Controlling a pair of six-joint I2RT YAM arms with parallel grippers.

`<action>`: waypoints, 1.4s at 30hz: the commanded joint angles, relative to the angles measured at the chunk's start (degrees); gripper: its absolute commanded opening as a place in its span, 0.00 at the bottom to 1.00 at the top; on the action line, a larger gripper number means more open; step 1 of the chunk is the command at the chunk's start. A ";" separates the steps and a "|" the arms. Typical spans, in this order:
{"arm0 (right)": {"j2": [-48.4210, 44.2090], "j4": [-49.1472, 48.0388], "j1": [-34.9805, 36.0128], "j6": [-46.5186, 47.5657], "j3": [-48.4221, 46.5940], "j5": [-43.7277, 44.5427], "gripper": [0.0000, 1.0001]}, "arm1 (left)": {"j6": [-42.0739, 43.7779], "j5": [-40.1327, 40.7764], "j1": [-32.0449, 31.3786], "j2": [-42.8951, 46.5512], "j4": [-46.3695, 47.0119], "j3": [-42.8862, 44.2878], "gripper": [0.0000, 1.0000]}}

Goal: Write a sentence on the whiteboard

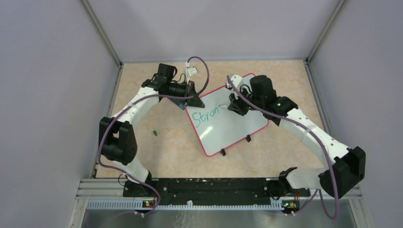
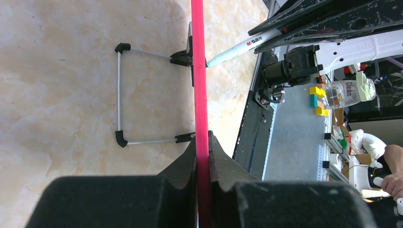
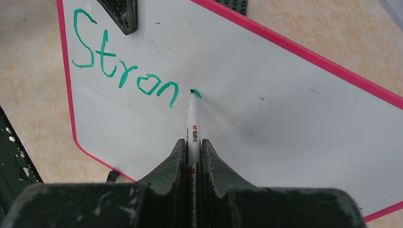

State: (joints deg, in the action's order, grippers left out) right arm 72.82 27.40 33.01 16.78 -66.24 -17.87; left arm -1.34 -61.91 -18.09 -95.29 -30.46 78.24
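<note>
Whiteboard (image 1: 228, 128) pinched by left gripper (image 2: 202, 145), marker (image 3: 193, 118) clamped in right gripper (image 3: 192, 145), green piece (image 1: 155, 133) aside

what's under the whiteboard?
A wire stand with black feet sits between the whiteboard and the tabletop. The top view shows only two feet poking out; the rest is covered.

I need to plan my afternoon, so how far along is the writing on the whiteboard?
Done: green letters reading Stron sit on the whiteboard. In hand: the right gripper holds the marker with its tip on the board just past the n, a small new stroke begun, while the left gripper clamps the red rim. Left: the rest of that word and the sentence.
</note>
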 commanded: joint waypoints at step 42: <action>-0.44 -1.63 -1.37 1.27 1.27 3.10 0.00 | 2.31 -3.91 -1.81 -0.43 1.11 -0.48 0.00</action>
State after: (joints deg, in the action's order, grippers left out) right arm 72.53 27.46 32.42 17.43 -66.43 -15.49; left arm -1.32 -61.54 -18.09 -95.31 -30.44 78.24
